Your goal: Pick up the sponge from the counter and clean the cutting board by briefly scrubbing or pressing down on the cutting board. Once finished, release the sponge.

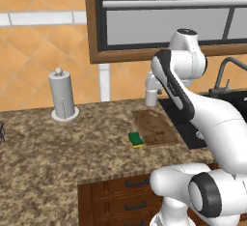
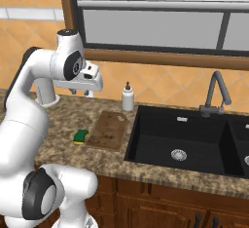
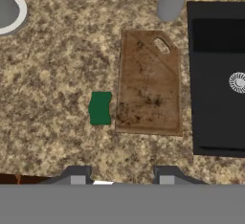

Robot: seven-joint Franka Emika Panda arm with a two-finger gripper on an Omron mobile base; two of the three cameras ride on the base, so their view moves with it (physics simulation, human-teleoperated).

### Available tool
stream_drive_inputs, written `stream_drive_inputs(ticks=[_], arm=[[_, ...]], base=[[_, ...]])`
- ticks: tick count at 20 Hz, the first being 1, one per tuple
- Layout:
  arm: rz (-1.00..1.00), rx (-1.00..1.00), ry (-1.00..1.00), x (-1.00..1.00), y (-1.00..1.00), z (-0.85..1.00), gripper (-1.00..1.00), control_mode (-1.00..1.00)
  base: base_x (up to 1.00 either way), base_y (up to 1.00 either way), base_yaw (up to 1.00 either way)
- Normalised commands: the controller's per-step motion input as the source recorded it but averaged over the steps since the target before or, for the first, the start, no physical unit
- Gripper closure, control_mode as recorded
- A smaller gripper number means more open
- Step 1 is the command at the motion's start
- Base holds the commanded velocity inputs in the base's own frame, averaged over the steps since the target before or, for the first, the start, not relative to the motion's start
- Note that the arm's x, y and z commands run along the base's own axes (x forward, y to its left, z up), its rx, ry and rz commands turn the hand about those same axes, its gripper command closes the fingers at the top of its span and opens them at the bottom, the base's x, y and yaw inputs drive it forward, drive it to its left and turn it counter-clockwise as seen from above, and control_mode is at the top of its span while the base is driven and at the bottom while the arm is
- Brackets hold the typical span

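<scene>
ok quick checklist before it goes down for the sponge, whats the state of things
1. Sponge free on the counter, nothing on it: ok.
2. Sponge apart from the cutting board, narrow gap at the board's left edge: ok.
3. Gripper high above the counter, holding nothing: ok.
4. Gripper open for the grasp: ok.
5. Gripper over the sponge: not ok, in the hand view the sponge lies left of centre.
6. Soap bottle clear of the path: ok.
</scene>
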Motion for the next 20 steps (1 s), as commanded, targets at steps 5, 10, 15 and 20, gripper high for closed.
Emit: stream_drive_inputs(ticks=[5, 10, 15, 20], arm=[[0.00, 0.03, 0.00, -0.10, 0.05, -0.07, -1.00, -1.00], [0.00, 0.07, 0.01, -0.01, 0.35, -0.91, -1.00, -1.00], [0.00, 0.00, 0.01, 0.08, 0.36, -0.97, -1.00, -1.00], [0.00, 0.00, 0.02, 0.19, 0.26, -0.86, -1.00, -1.00]], base=[[0.00, 0.00, 0.00], [0.00, 0.00, 0.00], [0.00, 0.00, 0.00], [0.00, 0.00, 0.00]])
